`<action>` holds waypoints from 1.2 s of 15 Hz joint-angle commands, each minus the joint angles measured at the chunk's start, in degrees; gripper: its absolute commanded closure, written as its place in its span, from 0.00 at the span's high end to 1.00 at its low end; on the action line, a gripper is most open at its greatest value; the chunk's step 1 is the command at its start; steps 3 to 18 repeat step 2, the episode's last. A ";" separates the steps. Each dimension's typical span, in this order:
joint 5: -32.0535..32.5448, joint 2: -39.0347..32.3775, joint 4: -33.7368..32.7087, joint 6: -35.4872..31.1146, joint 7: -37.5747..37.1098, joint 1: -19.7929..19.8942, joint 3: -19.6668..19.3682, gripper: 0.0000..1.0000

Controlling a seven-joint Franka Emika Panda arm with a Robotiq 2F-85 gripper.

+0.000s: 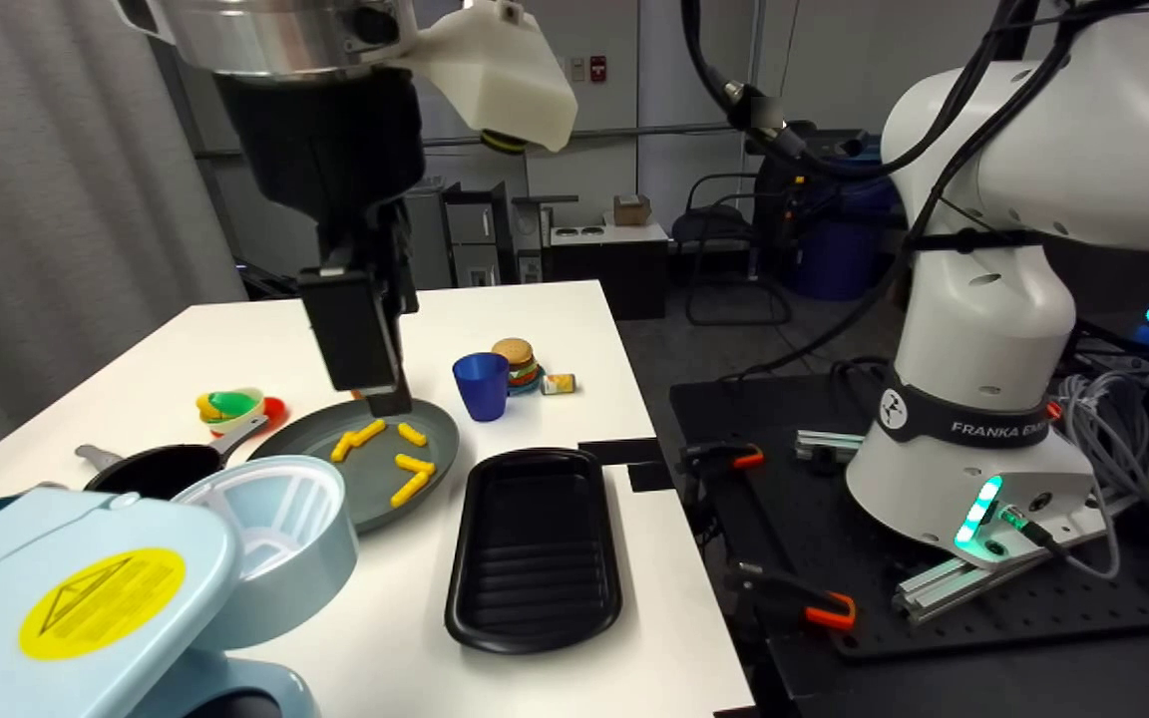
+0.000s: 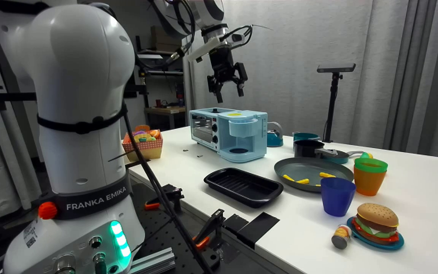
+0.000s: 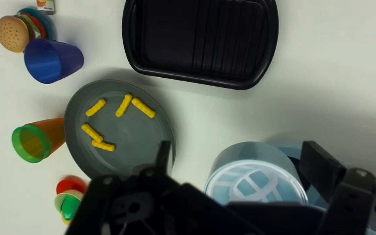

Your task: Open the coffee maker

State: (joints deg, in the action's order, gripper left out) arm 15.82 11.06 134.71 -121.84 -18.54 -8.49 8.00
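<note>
My pincer (image 2: pixel 230 96) is spread wide, holding nothing, above the coffee maker (image 2: pixel 225 131) on the white surface (image 2: pixel 188 171), and since the machine's basket (image 1: pixel 280 588) juts out, I judge it opened and would rise straight up, slowly, without nudging it back

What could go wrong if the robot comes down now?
First, it might bump the filter basket, which juts out from the coffee maker and shows between the open jaws in the wrist view. Second, that basket already looks swung out, so pulling it harder might strain it. Third, if the jaws drift sideways, they could knock the dark grey round pan and perhaps spill the yellow sticks lying in it.
</note>
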 commanded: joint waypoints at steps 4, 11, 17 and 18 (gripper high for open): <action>-0.24 0.02 -0.08 0.08 0.21 0.92 0.91 1.00; -0.24 0.02 -0.08 0.08 0.21 0.92 0.91 1.00; -0.24 0.02 -0.08 0.08 0.21 0.92 0.91 1.00; -0.24 0.02 -0.08 0.08 0.21 0.92 0.91 1.00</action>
